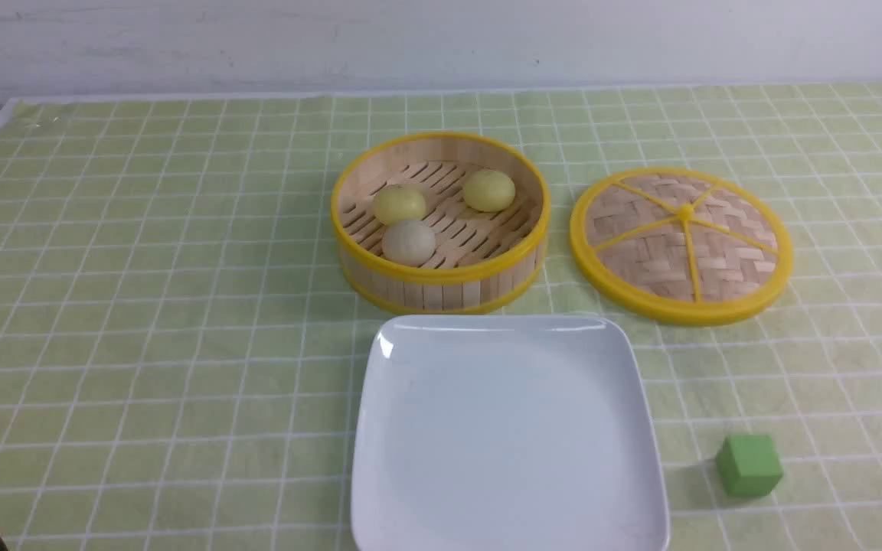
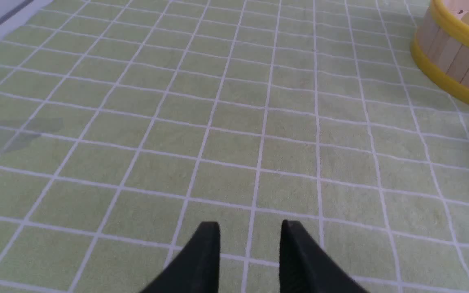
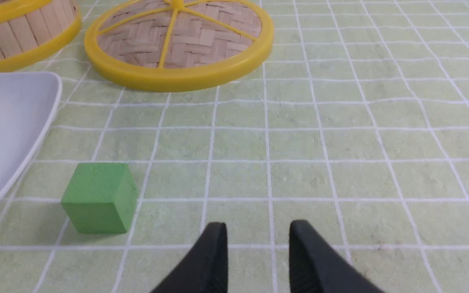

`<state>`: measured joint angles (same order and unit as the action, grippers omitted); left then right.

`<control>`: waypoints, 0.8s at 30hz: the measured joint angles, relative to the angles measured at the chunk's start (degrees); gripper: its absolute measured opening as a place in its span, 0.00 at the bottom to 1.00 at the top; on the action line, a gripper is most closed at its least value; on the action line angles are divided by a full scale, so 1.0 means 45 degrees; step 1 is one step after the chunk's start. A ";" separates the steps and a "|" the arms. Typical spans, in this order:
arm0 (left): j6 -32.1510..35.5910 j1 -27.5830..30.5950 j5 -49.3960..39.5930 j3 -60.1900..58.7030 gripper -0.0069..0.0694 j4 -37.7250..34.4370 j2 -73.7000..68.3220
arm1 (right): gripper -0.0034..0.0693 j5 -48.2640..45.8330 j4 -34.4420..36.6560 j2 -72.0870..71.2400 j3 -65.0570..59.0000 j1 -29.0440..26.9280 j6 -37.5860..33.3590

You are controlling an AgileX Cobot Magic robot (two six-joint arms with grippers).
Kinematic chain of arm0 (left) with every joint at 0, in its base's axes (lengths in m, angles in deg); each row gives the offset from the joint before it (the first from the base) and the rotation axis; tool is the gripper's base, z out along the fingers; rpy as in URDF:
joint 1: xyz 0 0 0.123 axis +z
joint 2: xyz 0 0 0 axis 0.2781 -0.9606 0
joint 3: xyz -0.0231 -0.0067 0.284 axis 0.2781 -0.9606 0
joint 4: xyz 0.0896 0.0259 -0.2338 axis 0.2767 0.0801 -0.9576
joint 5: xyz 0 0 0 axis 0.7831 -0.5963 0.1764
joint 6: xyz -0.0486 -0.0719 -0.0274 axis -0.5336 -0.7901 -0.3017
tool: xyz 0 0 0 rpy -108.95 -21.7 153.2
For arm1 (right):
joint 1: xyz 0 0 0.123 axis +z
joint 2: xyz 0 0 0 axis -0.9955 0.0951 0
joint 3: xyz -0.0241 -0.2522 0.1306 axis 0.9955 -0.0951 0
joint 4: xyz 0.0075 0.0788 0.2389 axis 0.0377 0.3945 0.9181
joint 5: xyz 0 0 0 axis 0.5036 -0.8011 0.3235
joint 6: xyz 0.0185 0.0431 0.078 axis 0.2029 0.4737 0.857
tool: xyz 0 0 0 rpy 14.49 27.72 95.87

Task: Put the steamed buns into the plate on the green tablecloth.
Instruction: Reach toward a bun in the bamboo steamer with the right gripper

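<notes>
The left gripper (image 2: pixel 250 244) hangs over the green tablecloth (image 1: pixel 142 306), fingers apart, empty; the three steamed buns (image 1: pixel 409 242) sit in the open steamer basket (image 1: pixel 441 285), probably light, soft and easily dented, best pinched gently across the dome; the plate (image 1: pixel 368 428) in front holds nothing; the right gripper (image 3: pixel 258 244), likewise apart, is near the green cube (image 3: pixel 96 197).

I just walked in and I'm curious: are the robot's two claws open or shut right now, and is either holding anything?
Left gripper: open, holding nothing.
Right gripper: open, holding nothing.
</notes>
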<state>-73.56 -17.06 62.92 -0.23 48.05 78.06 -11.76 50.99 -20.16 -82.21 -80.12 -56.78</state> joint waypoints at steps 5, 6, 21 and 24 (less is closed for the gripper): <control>0.0000 0.0000 0.0000 0.0000 0.41 0.0000 0.0000 | 0.38 0.0000 0.0000 0.0000 0.0000 0.0000 0.0000; 0.0000 0.0000 0.0000 0.0000 0.41 0.0000 0.0000 | 0.38 0.0000 0.0000 0.0000 0.0000 0.0000 0.0000; 0.0141 0.0000 -0.0038 -0.0011 0.41 0.1110 0.0000 | 0.38 0.0000 0.0000 0.0000 0.0000 0.0000 0.0000; 0.0141 0.0000 -0.0051 -0.0024 0.41 0.1755 0.0000 | 0.38 0.0000 0.0000 0.0000 0.0000 0.0000 0.0000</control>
<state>-72.93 -17.06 62.70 -0.34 55.95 78.06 -11.76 50.99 -20.16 -82.21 -80.12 -56.78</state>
